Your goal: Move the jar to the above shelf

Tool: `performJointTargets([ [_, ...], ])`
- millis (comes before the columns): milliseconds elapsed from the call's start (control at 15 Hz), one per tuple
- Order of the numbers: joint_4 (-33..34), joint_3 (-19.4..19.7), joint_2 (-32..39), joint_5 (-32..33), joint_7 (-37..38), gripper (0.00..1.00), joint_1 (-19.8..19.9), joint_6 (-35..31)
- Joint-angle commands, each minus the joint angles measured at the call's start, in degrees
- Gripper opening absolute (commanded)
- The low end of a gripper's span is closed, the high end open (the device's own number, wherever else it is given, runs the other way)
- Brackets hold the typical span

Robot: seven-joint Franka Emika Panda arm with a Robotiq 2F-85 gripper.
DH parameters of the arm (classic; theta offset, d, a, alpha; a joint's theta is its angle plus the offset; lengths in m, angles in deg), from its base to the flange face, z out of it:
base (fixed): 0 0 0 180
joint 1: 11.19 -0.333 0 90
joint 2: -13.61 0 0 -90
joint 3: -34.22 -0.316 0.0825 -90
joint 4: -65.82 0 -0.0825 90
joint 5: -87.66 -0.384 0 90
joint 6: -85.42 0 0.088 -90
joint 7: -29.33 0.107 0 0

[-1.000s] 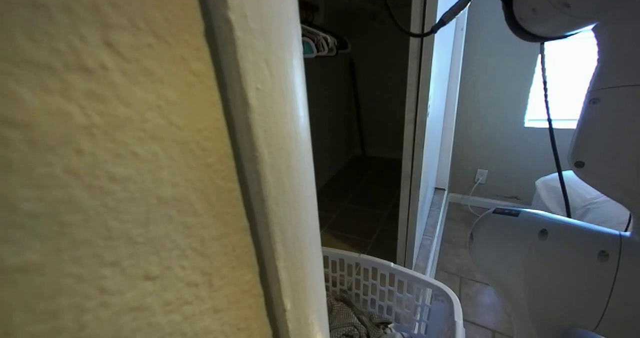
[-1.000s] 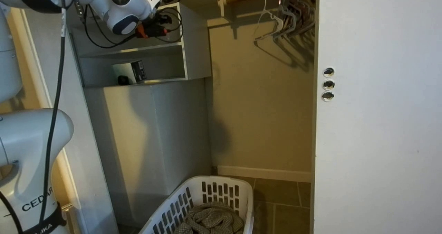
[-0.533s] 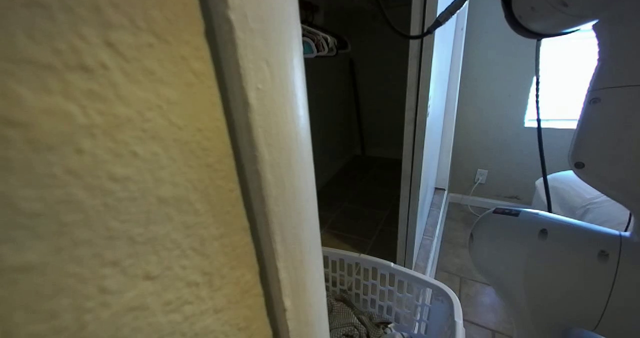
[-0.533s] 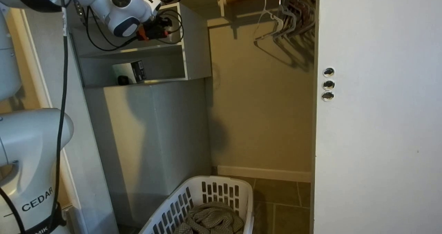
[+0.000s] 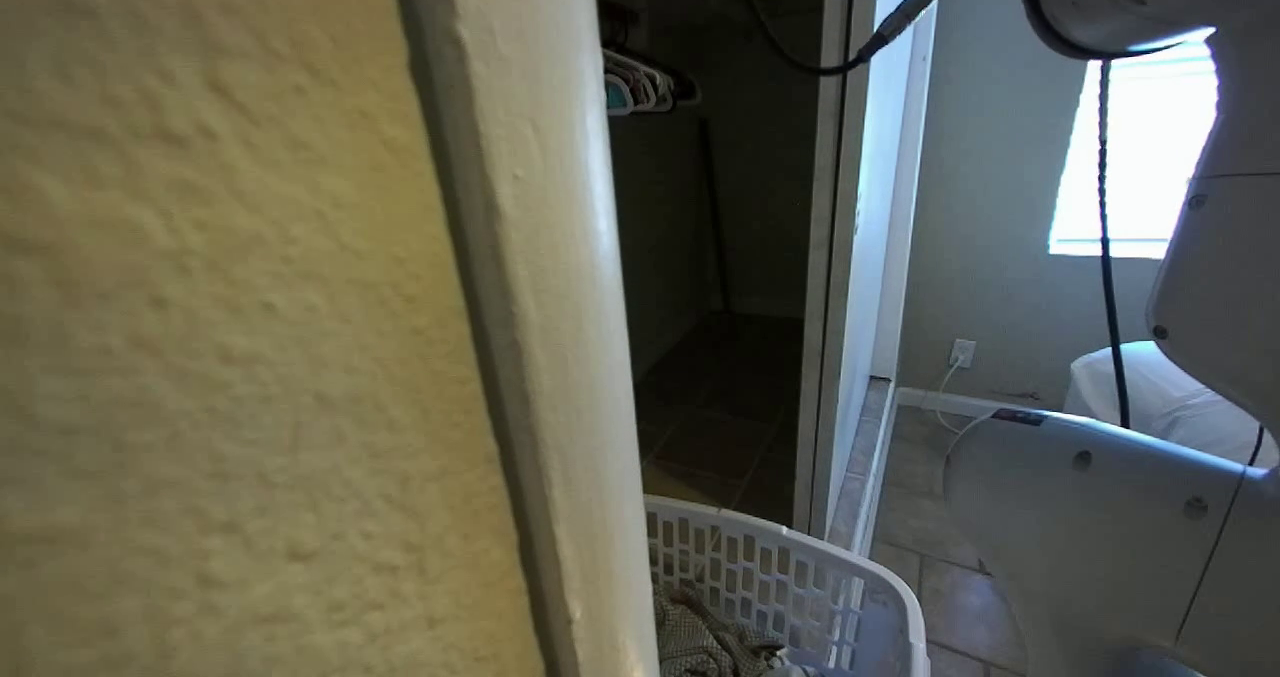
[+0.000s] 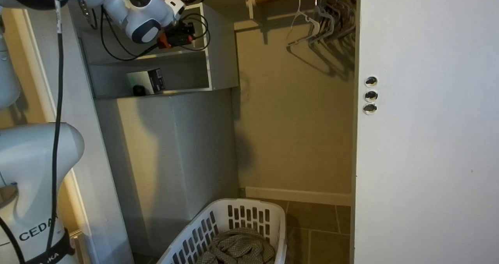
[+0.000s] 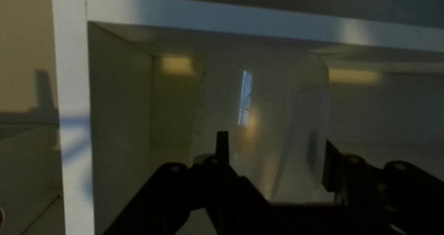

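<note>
The jaws stand well parted, black fingertips [image 7: 222,146] on either side of a wide gap, with nothing seen held. Directly ahead of them is the clear, round-cornered jar [image 7: 267,106], glass or plastic not determinable, inside the upper compartment of the white board shelf unit [image 6: 185,75]; contact cannot be confirmed. Against half a second ago, the white robot arm [image 6: 150,12] carries its wrist slightly closer to the unit's white end panel [image 6: 222,49], while its links nearer the base lean farther back. This is judged fine alignment before a grasp, though a withdrawal is not excluded. The wrist view reads as inverted, so the white divider board [image 7: 242,21] across its top probably bears the jar. A gap shows between jar and end panel, with wider room opposite. Any lift toward the long pale overhead shelf [image 6: 230,2], the likely target, should clear the compartment's front first; the black cable [image 6: 125,59] under the wrist may snag on the divider's edge.
</note>
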State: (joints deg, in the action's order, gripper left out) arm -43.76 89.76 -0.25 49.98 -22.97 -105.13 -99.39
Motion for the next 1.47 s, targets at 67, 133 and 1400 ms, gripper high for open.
performJointTargets([
  [67, 1.45, -6.72, 4.78, 3.02, 4.11, 0.98, 11.55, 5.34],
  [133, 1.23, -8.20, 4.39, 4.09, 4.86, 1.00, 13.46, 6.52],
  [1400, -0.88, -43.74, -9.60, 21.31, 20.11, 1.00, 52.64, 42.24],
])
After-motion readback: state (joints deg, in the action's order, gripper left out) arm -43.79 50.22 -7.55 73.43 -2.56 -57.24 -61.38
